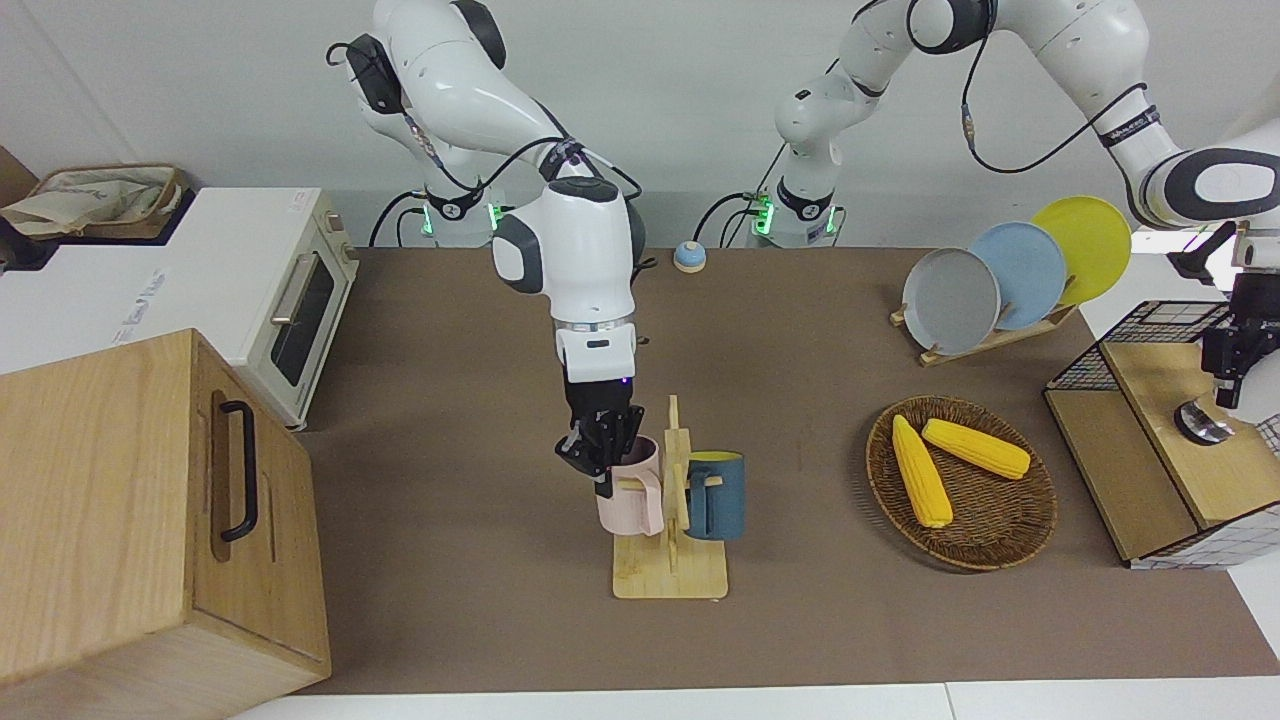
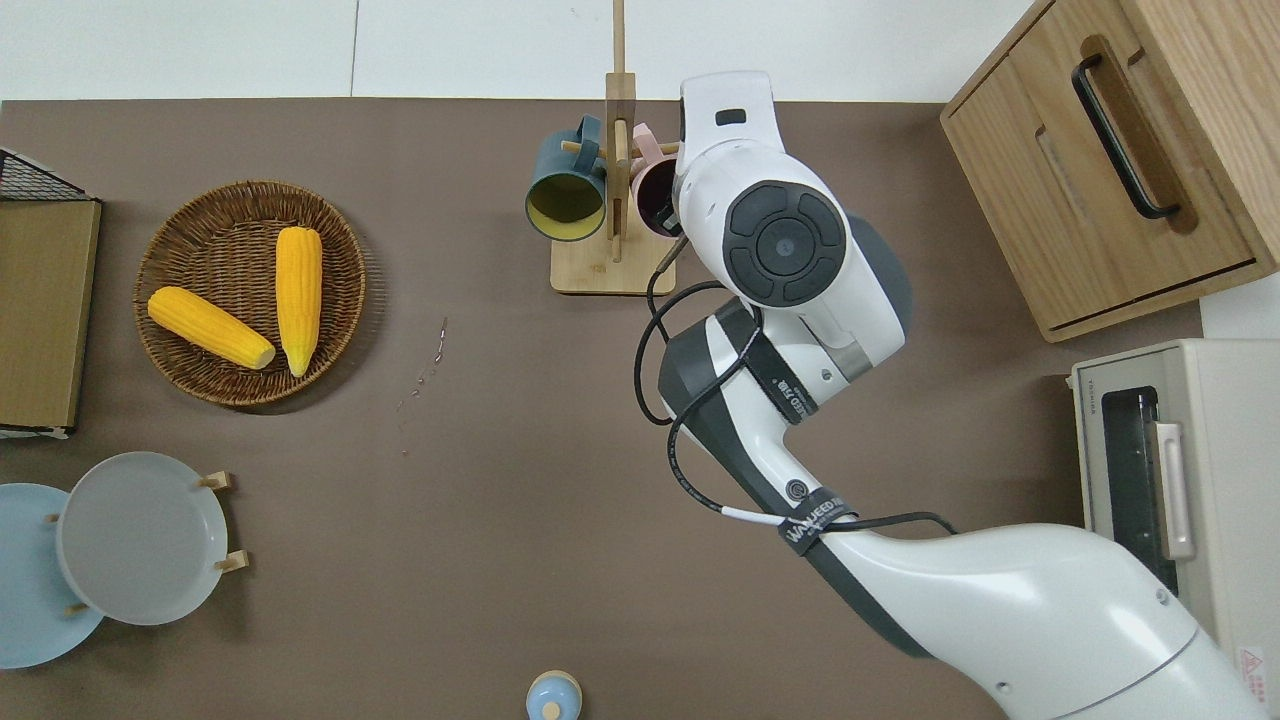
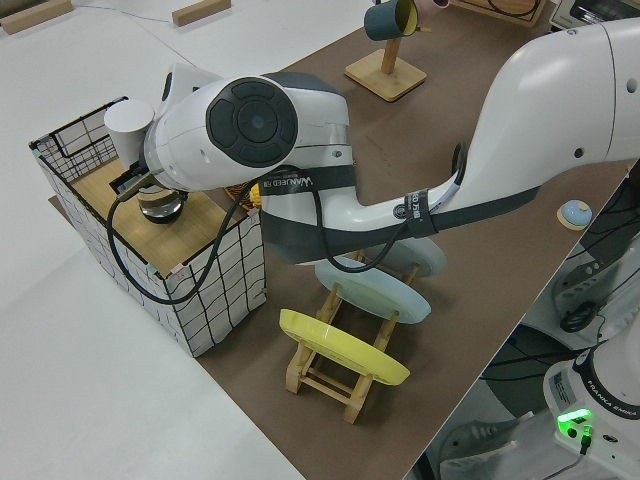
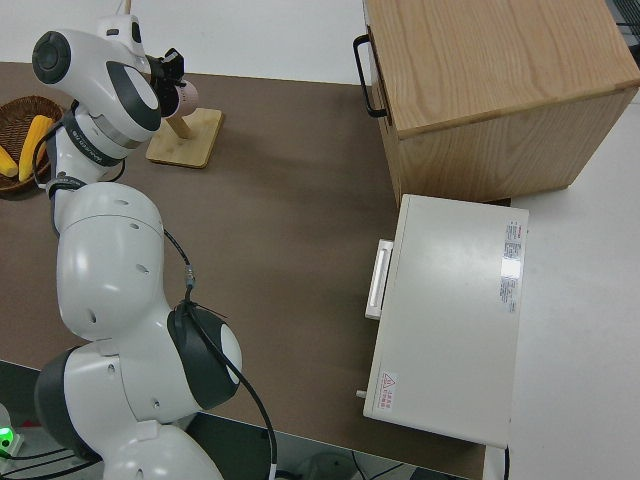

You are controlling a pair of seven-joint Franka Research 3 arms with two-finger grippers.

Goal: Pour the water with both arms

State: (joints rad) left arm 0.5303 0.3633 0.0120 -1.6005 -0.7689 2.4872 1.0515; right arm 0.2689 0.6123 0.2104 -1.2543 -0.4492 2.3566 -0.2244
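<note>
A wooden mug rack [image 1: 670, 580] stands mid-table, far from the robots' bases. A pink mug [image 1: 632, 500] and a dark blue mug [image 1: 718, 495] hang on its pegs. My right gripper [image 1: 598, 462] is down at the pink mug's rim, on the side toward the right arm's end. The wrist hides it from overhead, where the pink mug [image 2: 655, 190] still shows on its peg. My left gripper [image 1: 1232, 390] holds a white cylinder with a metal end over the wooden shelf inside a wire basket [image 1: 1150, 330] at the left arm's end. No water shows.
A wicker basket [image 1: 1030, 540] with two corn cobs lies between the rack and the wire basket. A plate rack [image 1: 950, 300] holds grey, blue and yellow plates. A toaster oven [image 1: 300, 300] and a wooden cabinet [image 1: 120, 520] fill the right arm's end. A small blue knob [image 1: 689, 257] sits near the bases.
</note>
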